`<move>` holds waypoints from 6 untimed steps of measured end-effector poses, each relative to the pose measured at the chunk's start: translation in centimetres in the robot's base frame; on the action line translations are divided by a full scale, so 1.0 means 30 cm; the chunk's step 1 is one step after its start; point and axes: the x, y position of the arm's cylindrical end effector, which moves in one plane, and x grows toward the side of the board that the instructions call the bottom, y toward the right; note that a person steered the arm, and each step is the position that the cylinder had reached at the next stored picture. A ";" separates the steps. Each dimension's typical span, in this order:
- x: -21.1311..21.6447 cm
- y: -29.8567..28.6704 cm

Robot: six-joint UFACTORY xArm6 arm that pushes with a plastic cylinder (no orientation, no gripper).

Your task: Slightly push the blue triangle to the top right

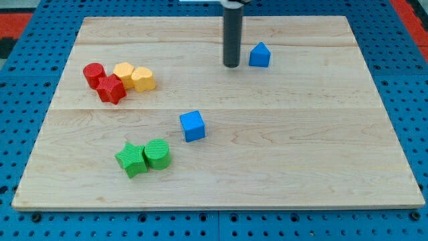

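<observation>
Starting at the view's bottom, you have the wooden board (281,167) lying on a blue pegboard table (414,100). Nearest its lower edge sit a green star block (132,159) and a green round block (158,153), touching each other. A little above and to their right stands a blue cube (192,125), on its own.

Further up on the view's left you will find a tight cluster: a red star-shaped block (112,89), a red round block (93,73), a yellow hexagonal block (124,71) and another yellow block (143,79) whose shape I cannot make out exactly. All four appear to touch their neighbours.

Toward the view's top is the thing you care about: the blue triangle (259,55), well apart from every other block. My tip (231,65) rests on the board just beside it, on the triangle's left and slightly lower, with a thin gap of bare wood between them; they look close but not touching.

There are no fingers on this arm, only the plain rod, so nothing is grasped or released.

As I judge it, the approach is done and the push itself is still ahead. The tip stands on roughly the correct side for a short shove up and to the right; you only need a small stroke.

No brand, label or writing is readable anywhere.
</observation>
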 end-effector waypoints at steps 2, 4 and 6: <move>-0.013 0.102; -0.011 0.174; -0.043 0.320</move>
